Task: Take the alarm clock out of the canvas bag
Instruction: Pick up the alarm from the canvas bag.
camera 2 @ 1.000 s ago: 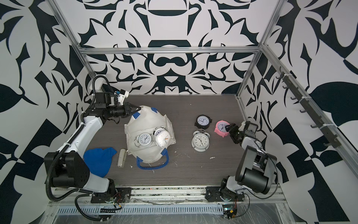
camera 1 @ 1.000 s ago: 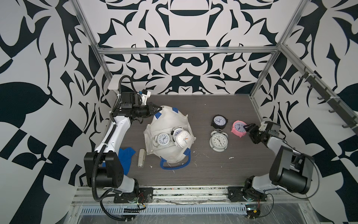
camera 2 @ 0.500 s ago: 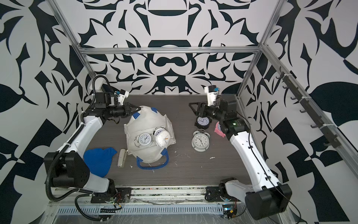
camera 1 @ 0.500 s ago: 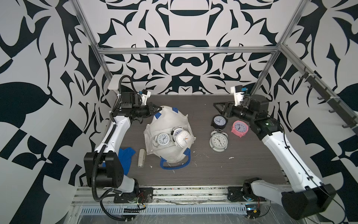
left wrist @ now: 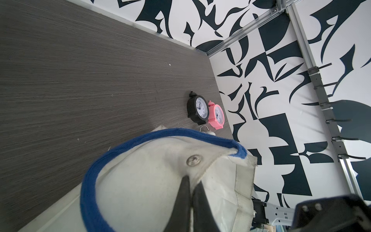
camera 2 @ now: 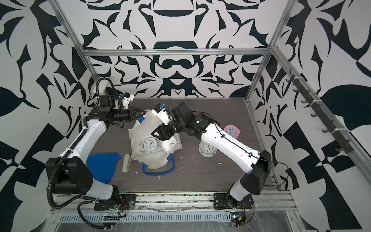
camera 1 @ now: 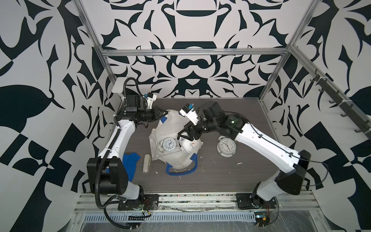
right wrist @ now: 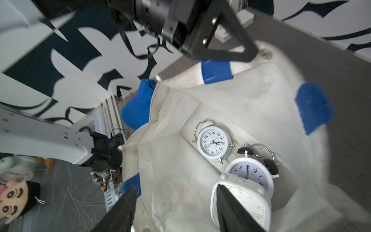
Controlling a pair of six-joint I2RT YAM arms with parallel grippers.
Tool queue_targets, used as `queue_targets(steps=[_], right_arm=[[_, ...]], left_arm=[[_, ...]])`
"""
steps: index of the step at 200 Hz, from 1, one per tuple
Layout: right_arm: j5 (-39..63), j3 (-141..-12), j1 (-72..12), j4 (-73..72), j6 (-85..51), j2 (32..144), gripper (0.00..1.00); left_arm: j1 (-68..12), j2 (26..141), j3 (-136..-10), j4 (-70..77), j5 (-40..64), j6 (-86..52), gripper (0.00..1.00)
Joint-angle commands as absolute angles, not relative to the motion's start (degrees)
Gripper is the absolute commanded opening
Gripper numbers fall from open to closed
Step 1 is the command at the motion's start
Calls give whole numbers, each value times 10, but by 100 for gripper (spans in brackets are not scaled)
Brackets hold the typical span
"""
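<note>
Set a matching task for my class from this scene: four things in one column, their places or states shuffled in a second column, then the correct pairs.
Things
1. left gripper
2. right gripper
3. pink clock
4. blue cloth

Places or states
A. lying crumpled on the table
B. open, above the mouth of the canvas bag
C. on the table right beside a black clock
D. shut on the canvas bag's rim

Pairs: 1-D, 2-B, 3-C, 4-A
</note>
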State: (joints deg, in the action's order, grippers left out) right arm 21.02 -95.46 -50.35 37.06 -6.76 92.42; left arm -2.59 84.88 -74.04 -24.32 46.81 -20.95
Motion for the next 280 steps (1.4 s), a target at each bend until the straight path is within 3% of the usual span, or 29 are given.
queue_targets(steps=[1,58,110,206,280], right_arm=[[121,-1028,-536,456,-37,969,67],[-1,-1106,-555,549,-57,1070,70],[-105,-1151,-554,607,-56,1119,82],[-62,-1120,-507,614,-106,1131,95],[8,-1075,-482,559,-123,1136,96]], left_arm=[[-27,843,-765,-235,472,-202,0],[-30,844,-765,-234,470,-200,0],[-33,842,-762,-236,471,-195,0],[-51,841,-764,-247,465,-184,0],[-62,839,-762,-247,470,-180,0]])
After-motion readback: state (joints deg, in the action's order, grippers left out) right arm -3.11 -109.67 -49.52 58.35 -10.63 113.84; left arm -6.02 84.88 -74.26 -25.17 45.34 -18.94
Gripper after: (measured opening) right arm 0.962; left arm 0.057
